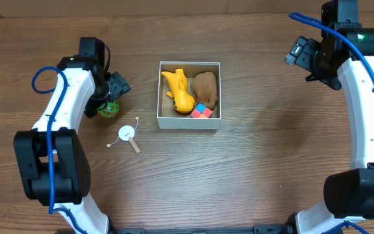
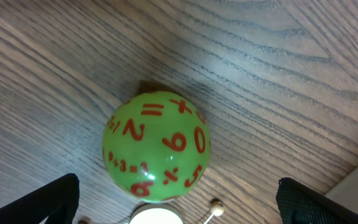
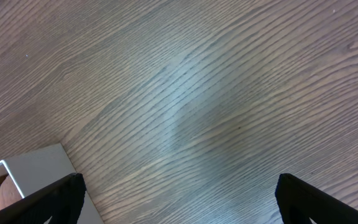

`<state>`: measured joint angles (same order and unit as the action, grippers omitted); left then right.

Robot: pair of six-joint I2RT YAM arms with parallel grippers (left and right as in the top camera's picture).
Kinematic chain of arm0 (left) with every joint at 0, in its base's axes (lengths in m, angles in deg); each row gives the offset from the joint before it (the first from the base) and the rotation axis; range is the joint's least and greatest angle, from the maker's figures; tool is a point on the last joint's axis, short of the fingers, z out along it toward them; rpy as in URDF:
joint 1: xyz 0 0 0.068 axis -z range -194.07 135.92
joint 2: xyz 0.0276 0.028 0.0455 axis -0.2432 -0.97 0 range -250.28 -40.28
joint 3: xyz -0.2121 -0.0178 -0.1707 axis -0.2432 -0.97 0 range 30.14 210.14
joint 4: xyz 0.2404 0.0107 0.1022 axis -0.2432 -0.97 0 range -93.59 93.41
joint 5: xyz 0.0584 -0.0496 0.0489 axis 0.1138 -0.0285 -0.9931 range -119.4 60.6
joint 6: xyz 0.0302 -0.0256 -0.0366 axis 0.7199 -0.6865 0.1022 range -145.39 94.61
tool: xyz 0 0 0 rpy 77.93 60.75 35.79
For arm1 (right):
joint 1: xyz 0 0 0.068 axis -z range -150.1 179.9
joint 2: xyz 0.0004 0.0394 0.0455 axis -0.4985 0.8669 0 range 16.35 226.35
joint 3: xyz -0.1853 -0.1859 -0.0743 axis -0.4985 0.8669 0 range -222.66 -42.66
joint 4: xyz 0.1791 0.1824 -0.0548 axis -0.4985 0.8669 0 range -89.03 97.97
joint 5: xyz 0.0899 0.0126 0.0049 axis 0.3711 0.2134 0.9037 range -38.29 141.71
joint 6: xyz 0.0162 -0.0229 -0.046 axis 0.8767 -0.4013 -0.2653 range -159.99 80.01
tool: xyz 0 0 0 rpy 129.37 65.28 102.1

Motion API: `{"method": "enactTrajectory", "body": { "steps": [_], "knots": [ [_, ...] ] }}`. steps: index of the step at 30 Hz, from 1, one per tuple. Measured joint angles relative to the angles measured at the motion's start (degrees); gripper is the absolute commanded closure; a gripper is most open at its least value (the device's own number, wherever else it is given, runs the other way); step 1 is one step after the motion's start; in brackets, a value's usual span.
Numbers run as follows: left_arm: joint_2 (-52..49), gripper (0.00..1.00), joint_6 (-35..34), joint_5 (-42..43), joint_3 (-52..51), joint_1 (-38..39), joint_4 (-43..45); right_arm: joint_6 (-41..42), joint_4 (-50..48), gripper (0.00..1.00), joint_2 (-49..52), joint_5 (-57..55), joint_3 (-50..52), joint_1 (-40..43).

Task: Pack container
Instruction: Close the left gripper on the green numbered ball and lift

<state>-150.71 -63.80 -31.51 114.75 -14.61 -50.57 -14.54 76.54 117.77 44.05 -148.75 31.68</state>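
The container [image 1: 188, 121] is a square white-walled box at the table's middle; a corner of it shows in the right wrist view [image 3: 39, 168]. Inside lie a yellow toy [image 1: 179, 89], a brown toy [image 1: 206, 88] and a red-and-blue cube [image 1: 201, 111]. A green ball with red numbers [image 1: 108, 108] lies on the table left of the container, large in the left wrist view [image 2: 156, 147]. My left gripper [image 1: 111, 96] is open above the ball, its fingers wide on either side [image 2: 178, 202]. My right gripper [image 1: 304, 57] is open and empty at the far right, over bare wood [image 3: 178, 199].
A small white disc toy with a wooden handle and bead strings [image 1: 128, 136] lies below the ball; its top edge shows in the left wrist view [image 2: 156, 215]. The table is dark wood.
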Motion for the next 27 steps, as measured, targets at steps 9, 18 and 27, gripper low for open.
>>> {"method": "enactTrajectory", "body": {
  "steps": [9, 18, 27],
  "knots": [
    [-4.87, 0.41, 0.00, 0.00, -0.02, -0.63, 0.59, 0.00, 0.00, 0.00, 0.00, 0.00, 0.00, 0.00],
    [-4.98, 0.49, -0.20, 0.00, -0.02, -1.90, 1.90, 0.00, 0.02, 0.00, 0.00, 0.00, 0.00, 0.00],
    [-5.01, 0.58, 1.44, 0.04, 6.51, -2.23, -7.04, 0.02, 0.02, 0.00, 0.00, 0.00, 0.00, 0.00]
  ]
}}
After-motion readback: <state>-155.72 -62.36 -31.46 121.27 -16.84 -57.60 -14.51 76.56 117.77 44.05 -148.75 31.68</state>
